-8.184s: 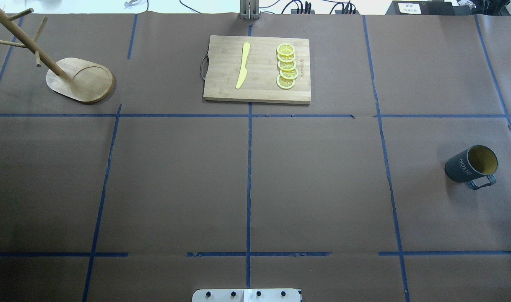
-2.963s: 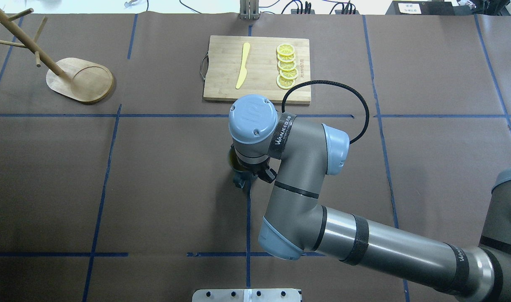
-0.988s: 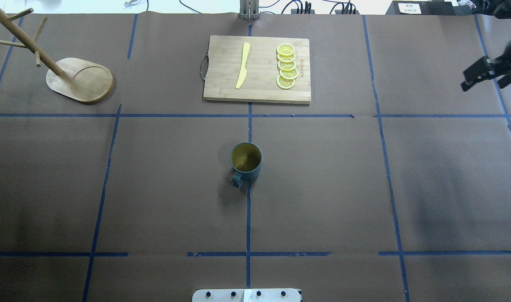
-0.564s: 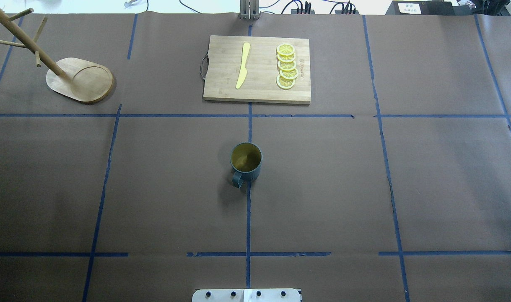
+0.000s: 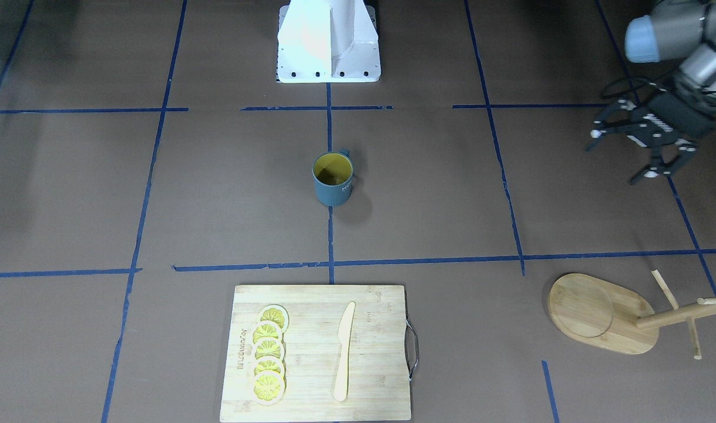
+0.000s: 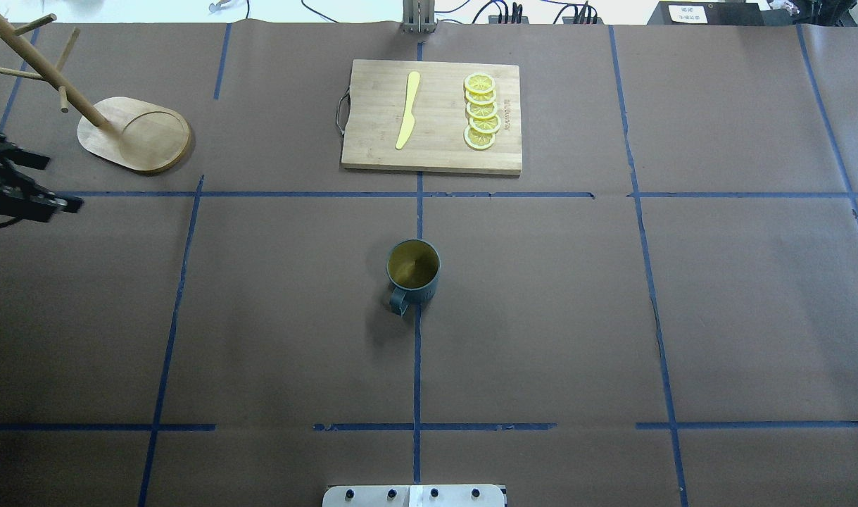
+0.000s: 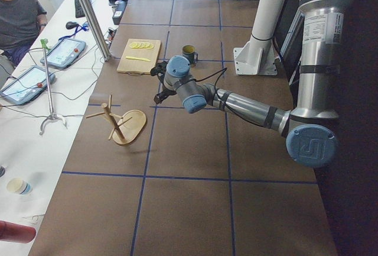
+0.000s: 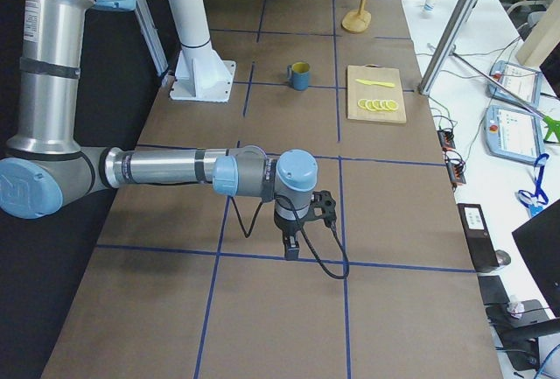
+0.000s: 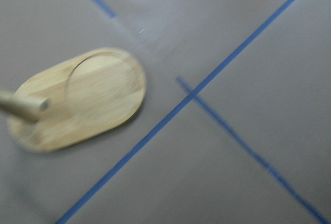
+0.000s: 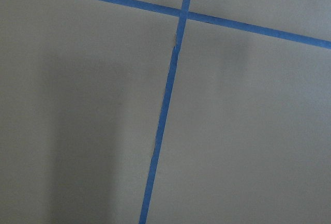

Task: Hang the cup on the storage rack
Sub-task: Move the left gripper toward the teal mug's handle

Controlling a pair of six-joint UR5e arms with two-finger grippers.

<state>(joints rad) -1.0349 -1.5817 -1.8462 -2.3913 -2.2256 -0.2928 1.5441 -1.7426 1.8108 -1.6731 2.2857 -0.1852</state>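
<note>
Where the left arm (image 5: pixel 703 63) reaches in over the left end of the counter (image 6: pixel 541 317), its jaws are seen spread wide and released, with nothing between them. They are held above the brown paper, near the storage rack (image 6: pixel 136 134) on its robot-ward side but apart from it. The right jaws are released too, with nothing between them, over bare paper by a crossing of blue tape lines (image 10: pixel 180 14). The cup (image 6: pixel 414 271) is found at the middle of the counter, set on the centre tape line and well apart from both arms and from the rack. Its outside is dark blue-grey with small white lettering, its inside is yellow, and a loop handle (image 6: pixel 398 303) is carried on one side. It is stood upright, its long axis vertical and its mouth turned up. The handle is pointed toward the robot's base and slightly toward the robot's left. Beyond the cup a cutting board (image 6: pixel 432 151) is laid, with a yellow knife (image 6: pixel 407 109) and a row of lemon slices (image 6: pixel 481 113) on it.
</note>
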